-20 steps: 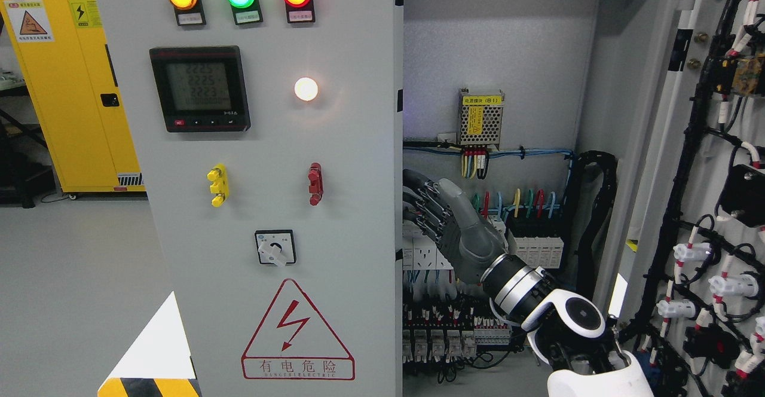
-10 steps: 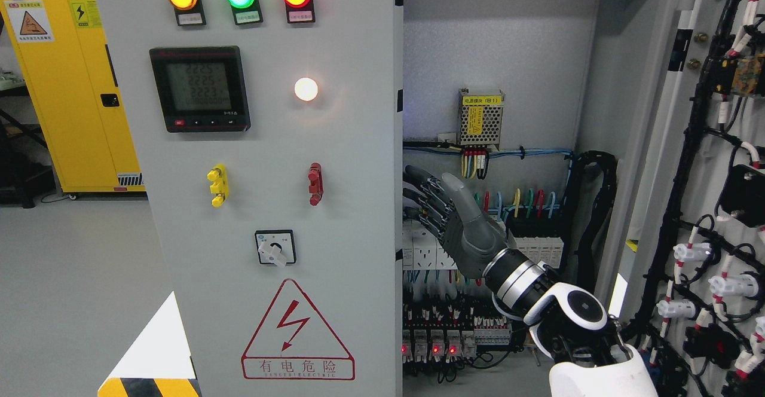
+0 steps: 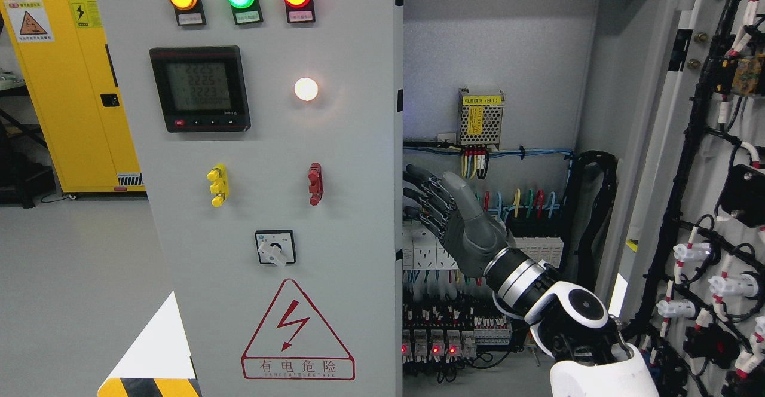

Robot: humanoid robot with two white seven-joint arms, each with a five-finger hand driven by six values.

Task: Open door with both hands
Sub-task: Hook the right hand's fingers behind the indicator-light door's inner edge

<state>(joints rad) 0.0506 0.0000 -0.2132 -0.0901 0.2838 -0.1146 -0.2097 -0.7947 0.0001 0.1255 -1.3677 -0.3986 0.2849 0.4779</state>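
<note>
The grey left door [image 3: 269,146] of the electrical cabinet carries three indicator lamps, a meter, a rotary switch and a red warning triangle; its right edge [image 3: 398,205] stands in front of the cabinet opening. The right door [image 3: 705,146] is swung open at the far right, its inner side covered in black wiring. My right hand [image 3: 430,186] reaches in from the lower right, fingers spread and extended toward the left door's edge, fingertips [image 3: 411,176] just right of it, holding nothing. My left arm is out of view.
Inside the cabinet [image 3: 496,38] are a perforated power supply [image 3: 480,117], coloured wires, breakers and rows of relays [image 3: 436,343] behind my hand. A yellow storage cabinet [image 3: 66,86] stands at the far left on the grey floor.
My right hand and forearm have barely moved, with the fingers staying extended. Red lights on the lower relays have come on.
</note>
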